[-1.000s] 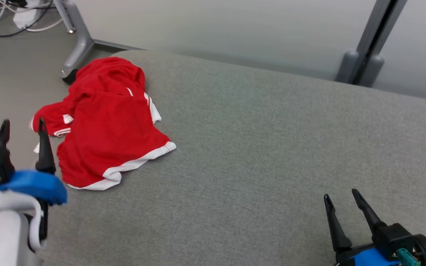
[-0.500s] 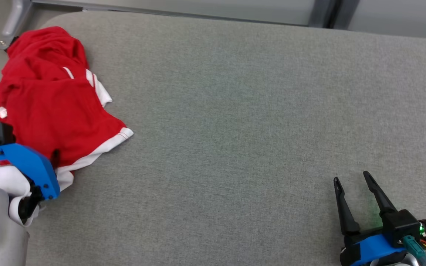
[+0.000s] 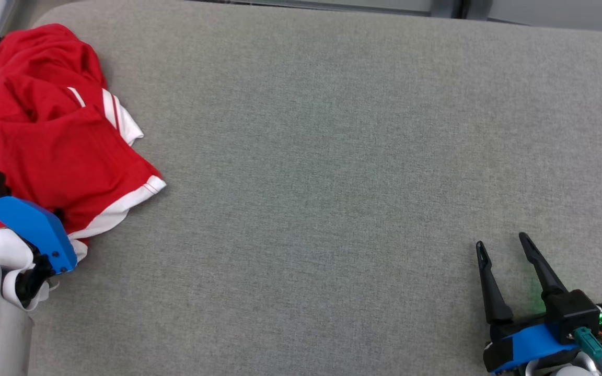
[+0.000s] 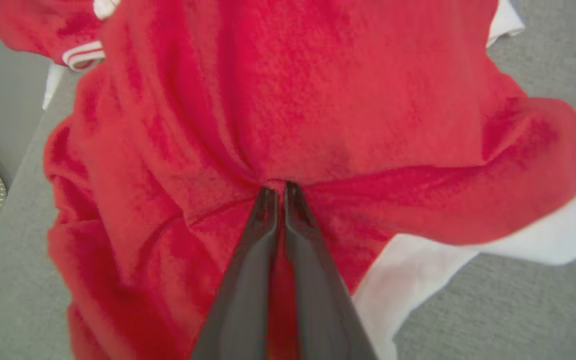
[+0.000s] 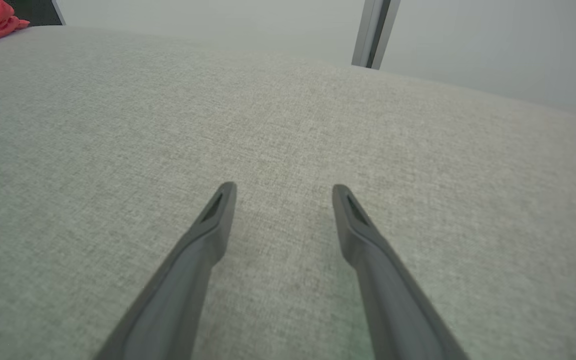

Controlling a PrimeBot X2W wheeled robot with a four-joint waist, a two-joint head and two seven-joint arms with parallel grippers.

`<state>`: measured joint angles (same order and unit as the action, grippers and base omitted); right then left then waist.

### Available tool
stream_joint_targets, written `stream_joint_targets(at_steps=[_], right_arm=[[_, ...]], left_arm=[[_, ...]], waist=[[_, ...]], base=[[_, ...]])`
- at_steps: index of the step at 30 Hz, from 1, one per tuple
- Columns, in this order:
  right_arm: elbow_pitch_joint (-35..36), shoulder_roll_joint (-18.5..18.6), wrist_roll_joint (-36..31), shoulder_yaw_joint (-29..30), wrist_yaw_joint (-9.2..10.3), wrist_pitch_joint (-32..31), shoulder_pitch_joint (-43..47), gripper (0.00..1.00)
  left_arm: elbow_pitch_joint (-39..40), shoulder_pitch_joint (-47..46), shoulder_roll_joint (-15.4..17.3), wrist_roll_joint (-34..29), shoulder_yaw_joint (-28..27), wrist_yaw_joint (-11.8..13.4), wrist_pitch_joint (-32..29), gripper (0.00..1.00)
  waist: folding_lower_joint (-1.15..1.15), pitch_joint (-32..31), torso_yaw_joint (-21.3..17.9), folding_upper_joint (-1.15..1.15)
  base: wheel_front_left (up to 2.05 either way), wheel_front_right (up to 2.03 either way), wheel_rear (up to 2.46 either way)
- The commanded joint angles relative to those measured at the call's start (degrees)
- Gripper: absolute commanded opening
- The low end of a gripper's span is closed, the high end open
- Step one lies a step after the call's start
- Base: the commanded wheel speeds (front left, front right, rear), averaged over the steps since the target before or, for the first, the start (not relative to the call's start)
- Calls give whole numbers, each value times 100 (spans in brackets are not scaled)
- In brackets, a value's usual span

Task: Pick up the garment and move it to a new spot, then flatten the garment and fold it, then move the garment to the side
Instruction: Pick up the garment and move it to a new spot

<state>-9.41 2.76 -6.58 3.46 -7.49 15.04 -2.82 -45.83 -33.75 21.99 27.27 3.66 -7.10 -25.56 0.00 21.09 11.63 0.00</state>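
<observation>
The pick-up was in hand: the left gripper pinched a fold of the red garment, bunched at the far left corner of the grey fabric surface. Next, likely — a lift and carry toward the middle without losing that fold. The right gripper sat with fingers spread by the near right corner; a pale wall stood beyond.

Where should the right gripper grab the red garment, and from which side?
Grip the garment at its white-banded hem corner, coming low from the robot's right: it juts flat onto bare grey surface, facing the open right gripper. The left gripper pinches a red fold.
</observation>
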Motion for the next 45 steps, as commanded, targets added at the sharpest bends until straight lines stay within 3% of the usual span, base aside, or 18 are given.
stream_joint_targets(at_steps=[1, 6, 13, 18, 21, 28, 33, 38, 45], right_arm=[[-13, 22, 20, 9, 0, 22, -16, 100], [-80, 22, 189, -67, 0, 22, 5, 100], [-254, 23, 483, -166, 0, 22, 121, 100], [-355, 23, 688, -135, 0, 22, 235, 100], [-392, 23, 775, -144, 0, 22, 269, 100], [-445, 23, 909, -51, 0, 22, 341, 100], [-473, 24, 892, 13, 0, 22, 363, 100], [-487, 21, 908, -8, 0, 22, 305, 100], [-509, 21, 1111, -297, 0, 22, 48, 100]], left_arm=[[60, -102, 106, 43, 34, -22, 46, 0], [605, -80, 402, 115, 374, -43, 54, 0], [1937, 174, 1169, 273, 738, -32, 19, 0], [2954, 47, 1562, 212, 820, -33, -92, 0], [3495, -70, 1621, 203, 976, -33, -168, 0], [4381, -389, 1196, 237, 1682, -33, -392, 0], [4466, -546, 803, 334, 2386, -32, -397, 0], [3944, -671, 228, 368, 2880, -31, -28, 0], [2463, -520, -659, 208, 3351, 6, 820, 0]], waist=[[0, -56, 24, 0], [0, -351, 113, 0], [0, -975, 101, 0], [0, -1408, -62, 0], [0, -1628, -272, 0], [0, -1897, -965, 0], [0, -1882, -1538, 0], [0, -1685, -1997, 0], [0, -1195, -2460, 0]], base=[[0, 0, 0], [0, 0, 0], [0, 0, 0], [0, 0, 0], [0, 0, 0], [0, 0, 0], [0, 0, 0], [0, 0, 0], [0, 0, 0]])
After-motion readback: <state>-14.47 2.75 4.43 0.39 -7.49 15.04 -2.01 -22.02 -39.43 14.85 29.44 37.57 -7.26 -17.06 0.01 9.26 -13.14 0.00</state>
